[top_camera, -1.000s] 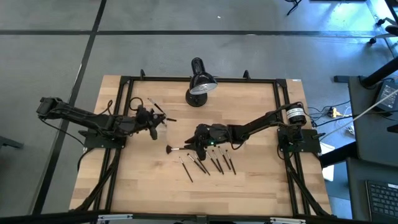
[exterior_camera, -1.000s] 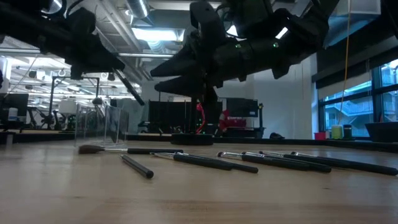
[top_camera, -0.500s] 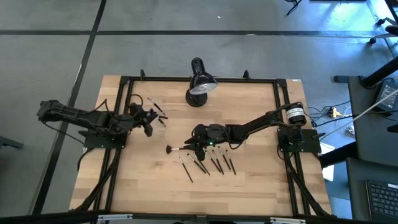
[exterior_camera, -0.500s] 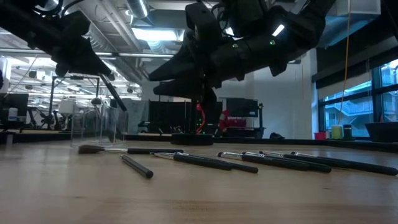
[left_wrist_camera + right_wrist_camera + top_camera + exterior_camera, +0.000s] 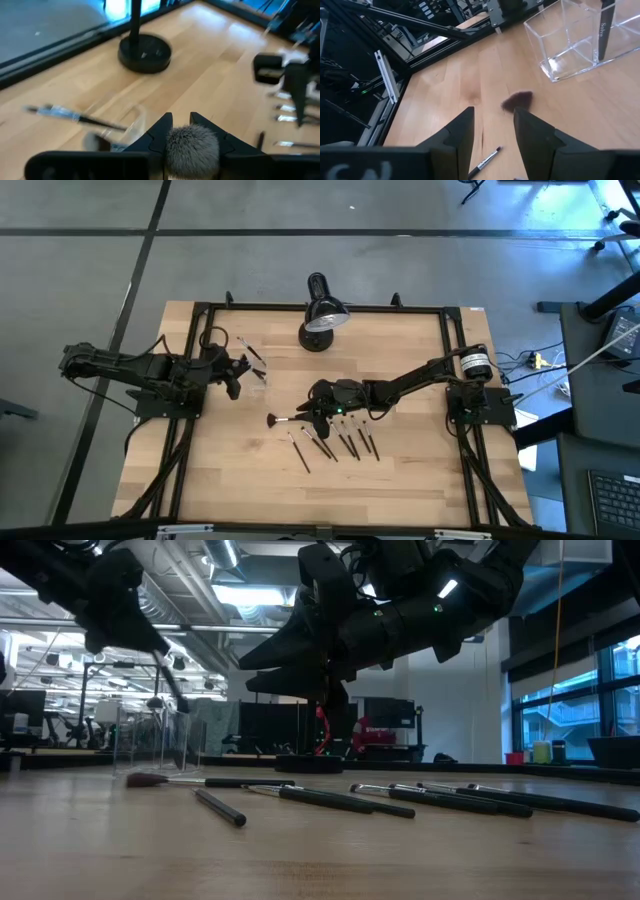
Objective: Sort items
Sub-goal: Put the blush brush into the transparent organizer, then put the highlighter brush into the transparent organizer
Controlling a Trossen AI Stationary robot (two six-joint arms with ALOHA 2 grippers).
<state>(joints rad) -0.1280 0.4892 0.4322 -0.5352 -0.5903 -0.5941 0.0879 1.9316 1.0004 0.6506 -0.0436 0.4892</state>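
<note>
From above, thin dark brushes (image 5: 335,443) lie in a row on the table (image 5: 420,480); they look easiest to pinch on the stiff stick.

The left pincer (image 5: 181,131) is squeezed on a soft fluffy brush (image 5: 191,150) by the clear box (image 5: 580,42).

The right pincer (image 5: 492,125) hangs open over a brown-tipped brush (image 5: 517,100), holding nothing.

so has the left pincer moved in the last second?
Yes. In the high view the left pincer, shut on a brush, has pulled back toward its own side of the table, away from the desk lamp.
</note>
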